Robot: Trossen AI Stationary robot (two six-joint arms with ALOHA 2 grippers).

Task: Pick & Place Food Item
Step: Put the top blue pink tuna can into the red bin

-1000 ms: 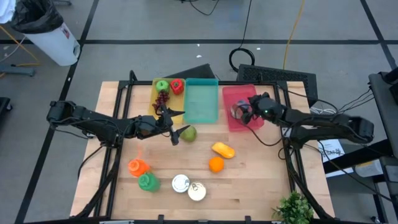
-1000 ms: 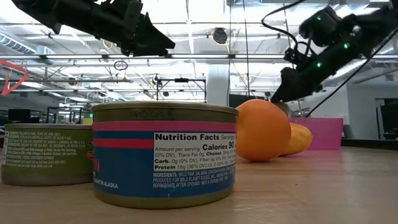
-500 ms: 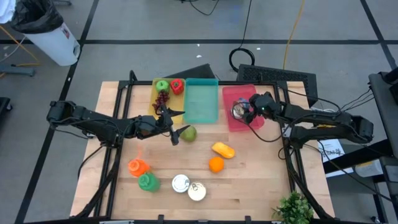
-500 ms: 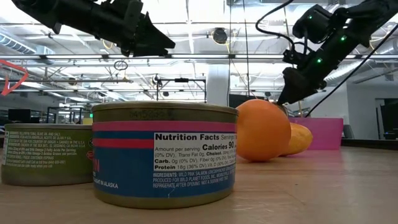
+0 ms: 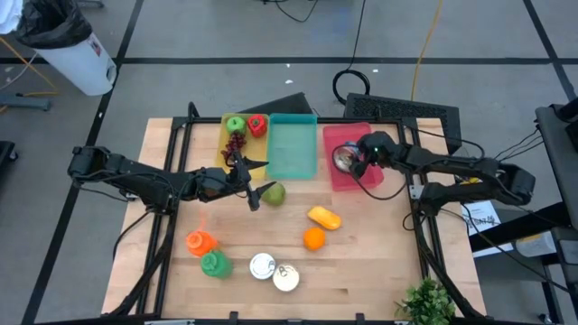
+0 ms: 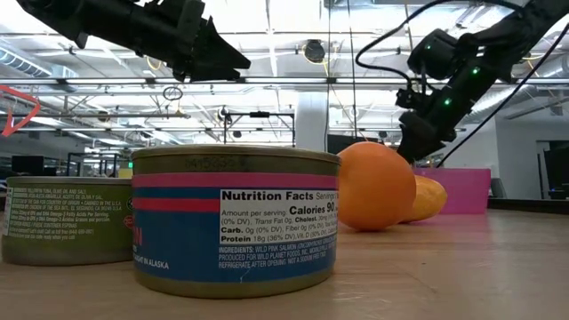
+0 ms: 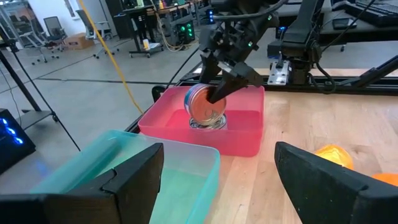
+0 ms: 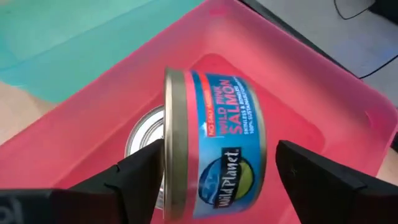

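Note:
My right gripper (image 8: 214, 177) hangs over the pink bin (image 5: 338, 179) at the table's far right and is shut on a blue-labelled salmon can (image 8: 217, 149). A second can (image 8: 144, 135) lies flat on the bin's floor right under it; both cans show in the left wrist view, the held can (image 7: 204, 102) above the lying can (image 7: 209, 123). My left gripper (image 5: 260, 181) waits open above mid-table, just left of a green pear (image 5: 275, 193) that rests on the wood. My right gripper pinches the salmon can between its two fingers, one finger (image 8: 140, 177) on the lid (image 8: 169, 149) and the other against the can's bottom end. The fingers slant down from the table's right. The can is turned on edge and lifted clear above the can in the bin.
A teal bin (image 5: 293, 149) stands left of the pink one, and a yellow tray (image 5: 223, 144) with apple, pepper and grapes beside that. On the wood lie a yellow fruit (image 5: 324, 218), an orange (image 5: 313, 238), two cans (image 5: 274, 271) and orange and green items (image 5: 208, 254) near the front.
My right gripper has lowered a little over the pink bin, carrying the can with it, and its wrist has turned. The left arm has kept still.

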